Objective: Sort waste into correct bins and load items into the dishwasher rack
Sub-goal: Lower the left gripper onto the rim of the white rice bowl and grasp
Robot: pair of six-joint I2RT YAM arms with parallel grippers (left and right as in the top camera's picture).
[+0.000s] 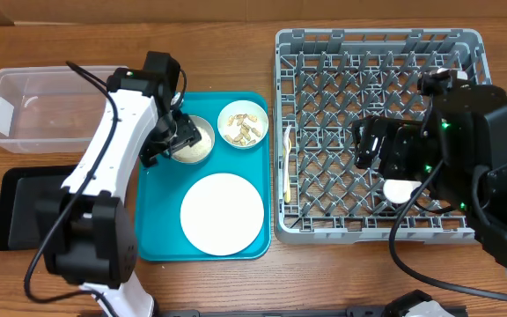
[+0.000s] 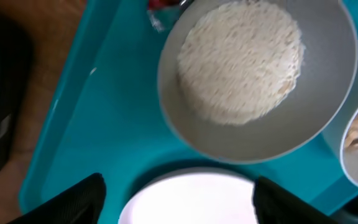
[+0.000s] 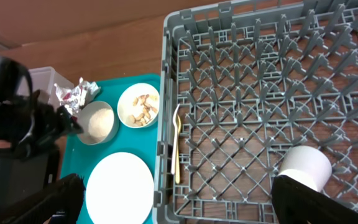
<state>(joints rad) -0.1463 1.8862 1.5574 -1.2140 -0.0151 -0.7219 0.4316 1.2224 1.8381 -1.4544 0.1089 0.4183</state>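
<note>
Left gripper (image 2: 178,186) jaws spread, nothing pinched, over rice bowl (image 1: 192,141) on teal tray (image 1: 157,238). Nut bowl (image 1: 242,123) just beside it. Foil wrapper (image 3: 76,93) at tray corner. Right gripper (image 3: 179,183) jaws spread over rack (image 1: 324,53), which holds white cup (image 1: 400,189) and yellow utensil (image 1: 287,163) along its left wall.

You have a wooden table (image 1: 218,35) under everything, its brown grain running left to right in the overhead view. On it lies a teal serving tray (image 1: 158,231), rectangular, with rounded corners and a raised rim. In the lower half of the tray, as you see it from overhead, a round white plate (image 1: 222,214) sits flat, inside the rim and nearer the right edge.
</note>
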